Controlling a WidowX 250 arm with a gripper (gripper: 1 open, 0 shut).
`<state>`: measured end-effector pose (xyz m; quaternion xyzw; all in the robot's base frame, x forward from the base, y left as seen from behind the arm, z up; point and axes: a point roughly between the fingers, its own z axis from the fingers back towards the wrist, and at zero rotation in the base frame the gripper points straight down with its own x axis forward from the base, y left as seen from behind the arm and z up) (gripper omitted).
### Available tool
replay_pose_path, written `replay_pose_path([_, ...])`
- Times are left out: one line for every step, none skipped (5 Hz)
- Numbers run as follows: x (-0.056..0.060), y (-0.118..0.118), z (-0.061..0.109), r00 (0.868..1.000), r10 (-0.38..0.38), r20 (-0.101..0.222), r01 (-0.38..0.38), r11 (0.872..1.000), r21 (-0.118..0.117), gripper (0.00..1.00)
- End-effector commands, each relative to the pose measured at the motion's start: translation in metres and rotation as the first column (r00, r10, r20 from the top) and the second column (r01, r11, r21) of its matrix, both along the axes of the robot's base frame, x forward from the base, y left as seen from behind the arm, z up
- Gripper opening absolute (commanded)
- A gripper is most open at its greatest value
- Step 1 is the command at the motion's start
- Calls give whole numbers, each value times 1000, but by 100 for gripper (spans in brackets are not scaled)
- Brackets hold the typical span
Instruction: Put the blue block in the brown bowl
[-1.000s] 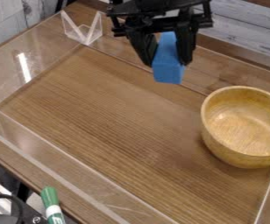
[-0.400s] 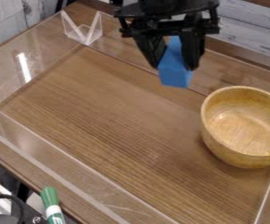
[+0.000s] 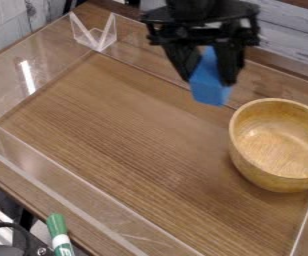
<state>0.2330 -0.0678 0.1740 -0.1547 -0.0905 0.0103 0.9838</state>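
The blue block (image 3: 210, 80) hangs in the air above the wooden table, clamped between the black fingers of my gripper (image 3: 208, 66), which is shut on it. The block tilts slightly, and its lower end sticks out below the fingertips. The brown bowl (image 3: 280, 143) stands on the table at the right, below and to the right of the block, and holds nothing. The block's lower corner is close to the bowl's upper left rim in the picture but stays apart from it.
A clear plastic wall (image 3: 37, 70) rims the wooden table (image 3: 117, 140). A clear triangular stand (image 3: 93, 32) sits at the back left. A green marker (image 3: 59, 238) lies beyond the front edge at the lower left.
My gripper has carried the blue block to the right, toward the bowl, and has rolled somewhat, so the block now hangs at a different tilt.
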Motion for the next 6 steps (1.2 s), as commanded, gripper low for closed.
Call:
replay_pose_path([3,-26,10,998,-32,57,32,999,1,0])
replay_pose_path([8,-48,2,997,-40,65,40,999,6,0])
replay_pose_path([13,-54,-7,996,-45,75,44,999,11,0])
replay_pose_path([14,-56,-14,995,-48,84,47,999,15,0])
replay_pose_path([15,-58,-20,994,-50,93,49,999,18,0])
replay_pose_path([16,-57,-23,994,-52,101,51,999,19,0])
